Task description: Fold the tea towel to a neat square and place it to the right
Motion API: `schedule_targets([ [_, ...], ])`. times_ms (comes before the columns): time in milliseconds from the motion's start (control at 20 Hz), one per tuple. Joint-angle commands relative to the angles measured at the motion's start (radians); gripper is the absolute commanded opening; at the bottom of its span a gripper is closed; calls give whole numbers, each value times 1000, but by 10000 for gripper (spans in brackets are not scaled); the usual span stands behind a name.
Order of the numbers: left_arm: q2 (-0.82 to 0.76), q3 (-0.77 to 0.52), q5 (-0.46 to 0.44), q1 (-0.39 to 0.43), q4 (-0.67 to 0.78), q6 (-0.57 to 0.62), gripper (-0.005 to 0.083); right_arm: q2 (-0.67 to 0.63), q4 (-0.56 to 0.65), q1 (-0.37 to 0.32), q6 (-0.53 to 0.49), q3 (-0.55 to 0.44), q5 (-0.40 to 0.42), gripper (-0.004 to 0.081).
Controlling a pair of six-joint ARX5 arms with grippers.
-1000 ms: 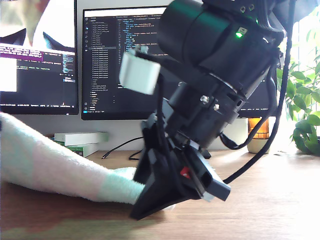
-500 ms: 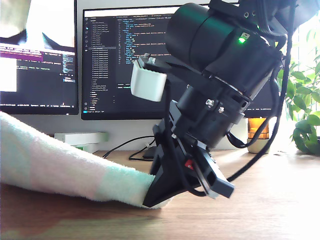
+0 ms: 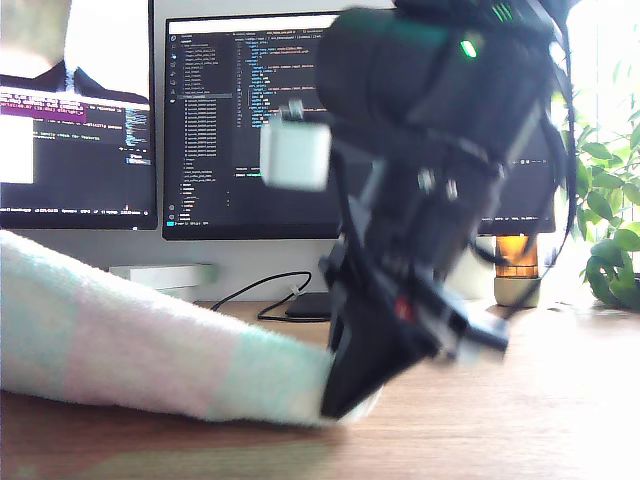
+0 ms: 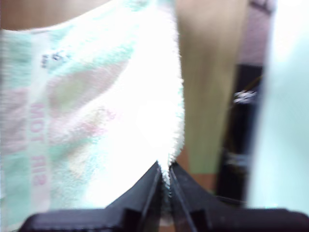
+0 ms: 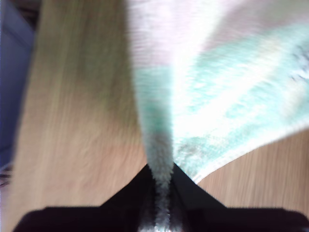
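Pinching tea towel (image 4: 111, 96) edge: my first gripper (image 4: 164, 176) and my second gripper (image 5: 161, 176) both clamped on cloth. Soft, light, floppy terry; hold corners.

Blurred pink lettering, perhaps "MOT", on the tea towel's tag strip (image 4: 37, 145).

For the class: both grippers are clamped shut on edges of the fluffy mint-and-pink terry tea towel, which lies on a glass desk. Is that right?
Not quite: the desk is wooden, not glass, as the exterior view shows. The rest holds: my first gripper and my second gripper are each shut on an edge of the fluffy mint-and-pink terry tea towel.
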Motion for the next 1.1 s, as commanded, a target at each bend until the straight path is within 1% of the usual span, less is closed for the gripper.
schedule_targets([
  [0, 6, 4, 30, 3, -22, -10, -24, 10, -57, -13, 26, 29, 0, -11],
  [150, 6, 4, 110, 2, -65, -10, -24, 10, -158, -19, 29, 75, 0, -11],
  [250, 6, 4, 151, -6, -90, -17, -24, 10, -211, -20, 29, 87, 0, -11],
  [400, 6, 3, 183, -34, -133, -26, -24, 10, -303, -24, 29, 93, -7, -11],
  [500, 6, -6, 192, -59, -146, -26, -24, 10, -329, -34, 28, 93, -27, -11],
  [600, 11, -23, 191, -77, -144, -25, -24, 10, -307, -47, 26, 93, -38, -11],
  [750, 11, -31, 172, -74, -74, -27, -24, 10, -221, -62, 26, 99, -26, -11],
  [850, 16, -31, 113, -60, -55, -28, -24, 10, -167, -64, 26, 107, -23, -11],
  [1050, 19, -31, 24, -44, -38, -27, -24, 12, -43, -63, 26, 131, 1, -11],
])
